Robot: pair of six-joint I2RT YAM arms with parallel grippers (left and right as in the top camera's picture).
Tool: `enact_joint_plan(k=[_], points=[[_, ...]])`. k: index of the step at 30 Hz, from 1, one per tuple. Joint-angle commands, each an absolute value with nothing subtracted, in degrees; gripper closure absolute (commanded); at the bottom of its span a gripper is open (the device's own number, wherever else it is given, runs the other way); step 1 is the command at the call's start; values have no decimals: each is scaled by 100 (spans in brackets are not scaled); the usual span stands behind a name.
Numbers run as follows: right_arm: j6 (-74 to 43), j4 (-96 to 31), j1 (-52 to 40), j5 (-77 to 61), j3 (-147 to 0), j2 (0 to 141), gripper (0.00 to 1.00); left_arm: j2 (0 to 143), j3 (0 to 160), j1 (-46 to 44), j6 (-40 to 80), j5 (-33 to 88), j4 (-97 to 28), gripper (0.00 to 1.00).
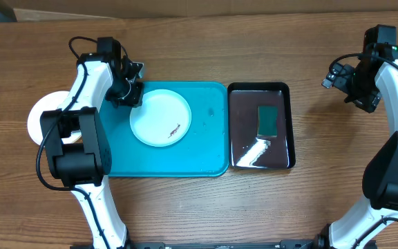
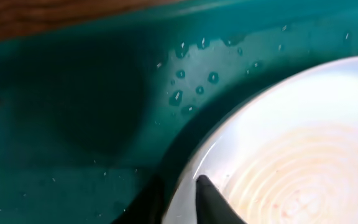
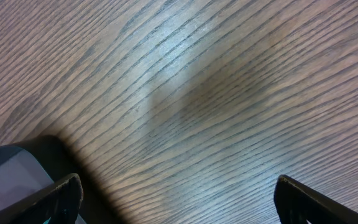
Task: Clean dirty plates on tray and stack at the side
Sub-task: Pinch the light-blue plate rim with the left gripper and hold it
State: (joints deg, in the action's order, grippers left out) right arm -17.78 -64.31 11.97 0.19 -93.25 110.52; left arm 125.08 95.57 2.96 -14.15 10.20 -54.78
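A pale plate [image 1: 160,117] with a small reddish-brown stain [image 1: 174,129] lies on the turquoise tray [image 1: 206,155]. My left gripper [image 1: 131,93] is at the plate's upper-left rim. In the left wrist view its two dark fingers [image 2: 213,202] stand part open around the white rim of the plate [image 2: 291,155], one inside and one outside. Water drops sit on the tray [image 2: 73,93] beside it. Another white plate [image 1: 39,117] lies on the table left of the tray, partly hidden by the left arm. My right gripper [image 1: 349,81] hangs open over bare wood at the far right, its fingers [image 3: 61,190] wide apart.
A glossy black tray [image 1: 237,97] with a green sponge [image 1: 267,119] and a wet streak sits directly right of the turquoise tray. The left arm's base and links cover the tray's left edge. Bare wooden table [image 3: 197,93] lies under the right gripper.
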Motion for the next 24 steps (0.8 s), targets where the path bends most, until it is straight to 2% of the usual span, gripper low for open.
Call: enact_joint_plan(k=[1,9,17,24], points=[[-1782,-6418,1208,-10,-9382,10995,0,12632,9496,248,-1540,993,-5612,84],[-1780,-6418,1208,-10,-9382,10995,0,12632,9496,246,-834,1157,-6274,84],[-1780,-6418,1208,-10,-9382,10995,0,12632,9494,220,106,1498,-6823,91],[-1782,-6418,1208,-10,-9382,10995,0,12632,9494,102,340,1437,-6698,82]])
